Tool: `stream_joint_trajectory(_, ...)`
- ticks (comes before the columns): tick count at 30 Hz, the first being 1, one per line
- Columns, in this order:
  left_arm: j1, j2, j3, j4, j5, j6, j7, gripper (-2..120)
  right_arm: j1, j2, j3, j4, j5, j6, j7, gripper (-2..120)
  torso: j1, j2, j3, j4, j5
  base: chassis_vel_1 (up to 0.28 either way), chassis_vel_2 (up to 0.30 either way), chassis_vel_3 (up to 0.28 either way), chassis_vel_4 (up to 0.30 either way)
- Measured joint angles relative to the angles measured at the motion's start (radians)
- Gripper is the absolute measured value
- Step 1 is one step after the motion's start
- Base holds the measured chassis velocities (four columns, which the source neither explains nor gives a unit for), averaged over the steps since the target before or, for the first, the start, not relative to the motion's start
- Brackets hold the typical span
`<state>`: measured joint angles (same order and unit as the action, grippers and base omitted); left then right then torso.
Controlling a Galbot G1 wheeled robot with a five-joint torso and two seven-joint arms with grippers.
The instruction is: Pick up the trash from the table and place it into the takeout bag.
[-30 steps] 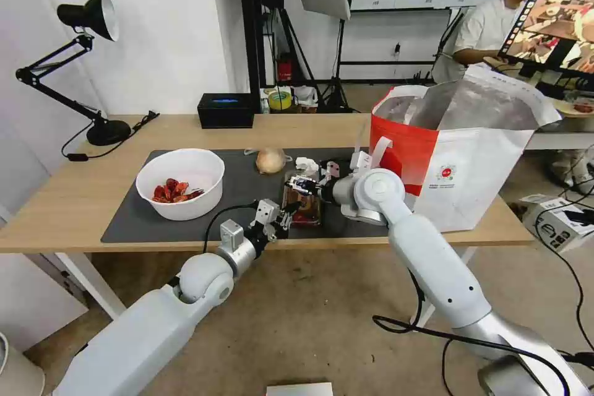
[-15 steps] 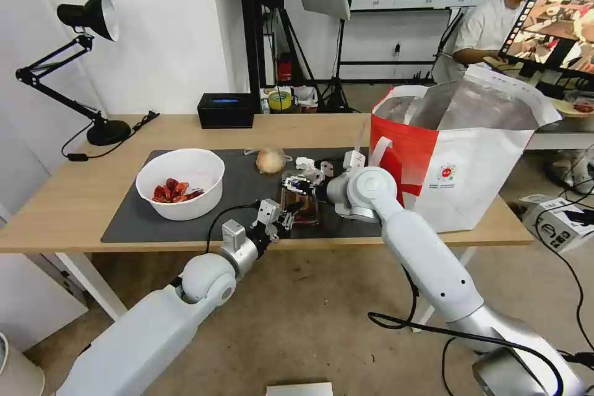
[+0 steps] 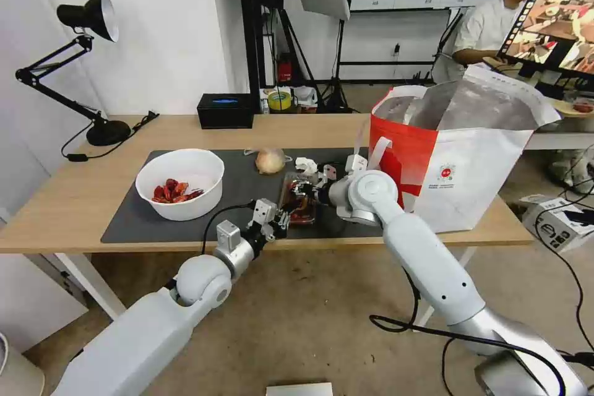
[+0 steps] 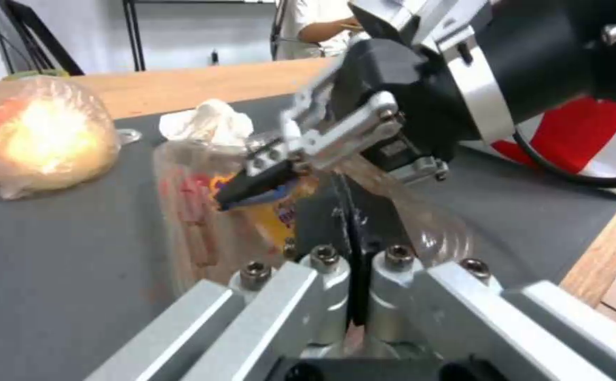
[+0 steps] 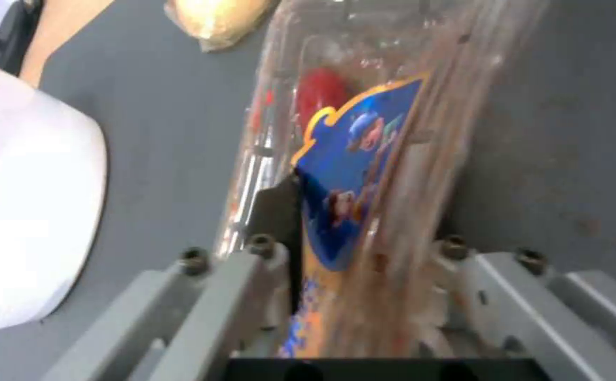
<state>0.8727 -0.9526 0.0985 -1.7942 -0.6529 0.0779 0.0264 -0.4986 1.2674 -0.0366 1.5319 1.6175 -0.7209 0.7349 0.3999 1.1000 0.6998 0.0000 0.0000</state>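
The clear tray (image 3: 301, 203) with a colourful label lies about flat on the dark mat (image 3: 241, 189), near the table (image 3: 74, 198) front. My right gripper (image 3: 303, 187) is closing on its far side, with the tray (image 5: 364, 132) between its fingers (image 5: 279, 206). The left gripper (image 3: 281, 219) is shut on the tray's near rim (image 4: 195, 211). A white bowl (image 3: 179, 182) holding red shells sits to the left. The beige wrapped ball (image 3: 270, 161) and a crumpled tissue (image 3: 306, 165) lie just behind the tray. The red-and-white takeout bag (image 3: 470, 154) stands open on the right.
A black box with a blue top (image 3: 226, 110) sits at the table's back edge and a black desk lamp (image 3: 93, 74) at the far left. The bag's white strap (image 3: 378, 150) hangs close by my right wrist. A cardboard box (image 3: 560, 219) lies on the floor.
The right gripper has shifted slightly left with the tray, which still lies about flat. The left arm has edged a little to the left with it.
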Motion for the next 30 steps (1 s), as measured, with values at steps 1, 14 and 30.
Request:
stream_joint_trajectory(1, 0.011, 0.002, -0.014, -0.010, -0.002, -0.002, 0.000, 0, -0.004, 0.000, 0.005, 0.004, 0.000, 0.000, -0.001, 15, 0.000, 0.000, 0.000, 0.0000, 0.0000, 0.000, 0.000, 0.000, 0.000)
stream_joint_trajectory(14, 0.123, 0.046, -0.153, -0.099, -0.027, -0.025, -0.017, 0, -0.027, -0.008, 0.020, 0.035, -0.004, 0.000, -0.018, 0, 0.000, 0.000, 0.000, 0.0001, -0.0001, 0.000, 0.000, 0.000, 0.000)
stream_joint_trajectory(30, 0.398, -0.062, -0.333, -0.218, -0.031, -0.032, -0.085, 30, -0.062, -0.079, 0.132, 0.218, -0.027, 0.005, -0.116, 0, 0.000, 0.000, 0.000, 0.0000, -0.0002, 0.000, 0.000, 0.000, 0.000)
